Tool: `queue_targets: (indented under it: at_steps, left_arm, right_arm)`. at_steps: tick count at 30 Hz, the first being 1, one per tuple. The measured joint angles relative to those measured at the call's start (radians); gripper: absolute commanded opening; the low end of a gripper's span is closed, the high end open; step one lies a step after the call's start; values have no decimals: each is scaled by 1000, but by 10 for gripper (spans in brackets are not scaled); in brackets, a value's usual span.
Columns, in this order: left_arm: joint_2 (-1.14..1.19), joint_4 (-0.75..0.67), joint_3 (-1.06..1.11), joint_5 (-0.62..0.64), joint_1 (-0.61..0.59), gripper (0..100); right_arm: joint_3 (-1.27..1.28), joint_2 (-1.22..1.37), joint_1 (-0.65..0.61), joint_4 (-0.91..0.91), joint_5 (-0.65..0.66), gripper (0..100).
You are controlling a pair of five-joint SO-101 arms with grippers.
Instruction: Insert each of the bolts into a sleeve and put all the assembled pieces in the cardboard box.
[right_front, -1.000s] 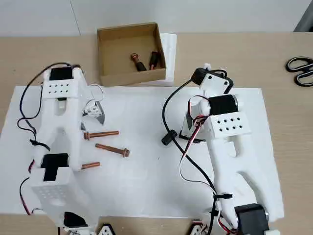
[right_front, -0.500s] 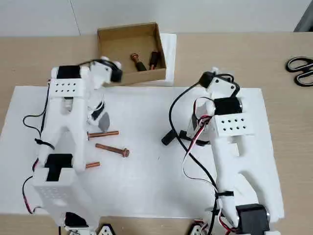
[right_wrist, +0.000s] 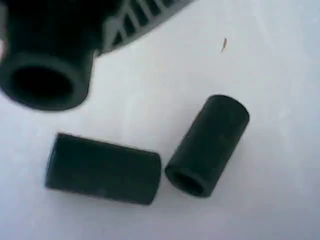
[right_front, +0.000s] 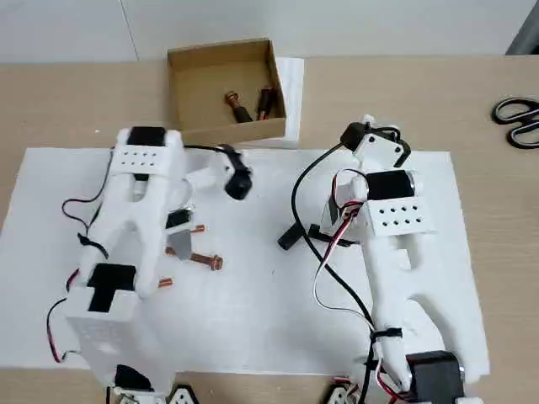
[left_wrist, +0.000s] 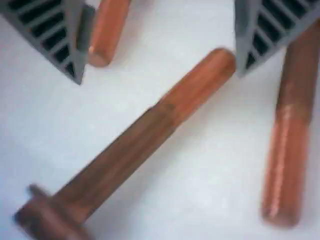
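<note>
Three copper bolts lie on the white sheet (right_front: 253,320): one (right_front: 195,257) in plain sight, two others (right_front: 198,227) (right_front: 164,283) partly under the left arm. My left gripper (right_front: 178,222) hovers open just above them. Its grey fingertips (left_wrist: 70,45) straddle the shaft end of the middle bolt (left_wrist: 150,130), with one bolt (left_wrist: 287,145) outside the right tip and the other just inside the left. My right gripper (right_front: 324,229) is shut on a black sleeve (right_wrist: 45,75), which sticks out sideways (right_front: 290,236). Two more sleeves (right_wrist: 102,170) (right_wrist: 207,145) lie below it. The cardboard box (right_front: 189,101) holds two assembled pieces (right_front: 248,105).
Scissors (right_front: 518,118) lie on the wooden table at the far right. A white foam slab (right_front: 291,84) sits under the box's right side. Black cables (right_front: 299,189) loop off the right arm over the sheet's middle.
The left arm has swung right and come down over the bolts, its wrist turning. The right arm has barely shifted, the sleeve still in its grip.
</note>
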Motion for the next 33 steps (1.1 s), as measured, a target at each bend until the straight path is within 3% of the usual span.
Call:
queue_targets:
  at_steps: [7,18,33]
  left_arm:
    - [0,0,0,0,92,196]
    - [-3,0,143,-74,95,196]
    - [12,-81,149,-97,138,196]
  right_arm:
    - [0,0,0,-2,0,2]
    - [0,0,0,-2,0,2]
    - [0,0,0,-2,0,2]
